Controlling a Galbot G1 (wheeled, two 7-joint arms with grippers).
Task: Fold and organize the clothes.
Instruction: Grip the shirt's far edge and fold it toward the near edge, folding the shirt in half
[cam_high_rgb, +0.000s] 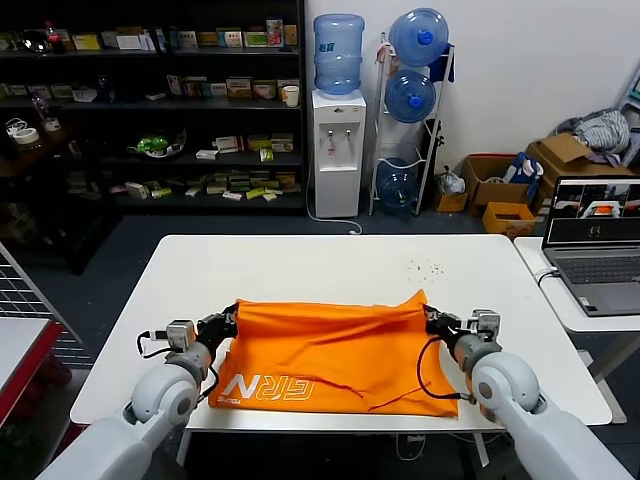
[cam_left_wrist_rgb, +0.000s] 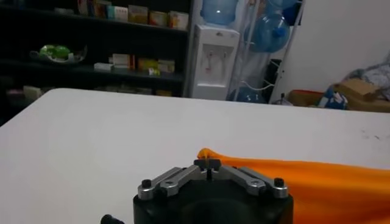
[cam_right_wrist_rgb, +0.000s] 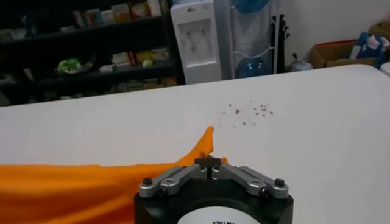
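On table (cam_high_rgb: 300, 265): left gripper (cam_high_rgb: 228, 322), right gripper (cam_high_rgb: 432, 321) jaws pinching T-shirt (cam_high_rgb: 330, 355) corners | specks (cam_high_rgb: 428, 268), perhaps crumbs, beyond

Around my workspace
A white surface (cam_high_rgb: 330, 262) before me, a laptop (cam_high_rgb: 597, 232) to my right, water dispenser (cam_high_rgb: 338, 150) and shelves (cam_high_rgb: 150, 100) behind.
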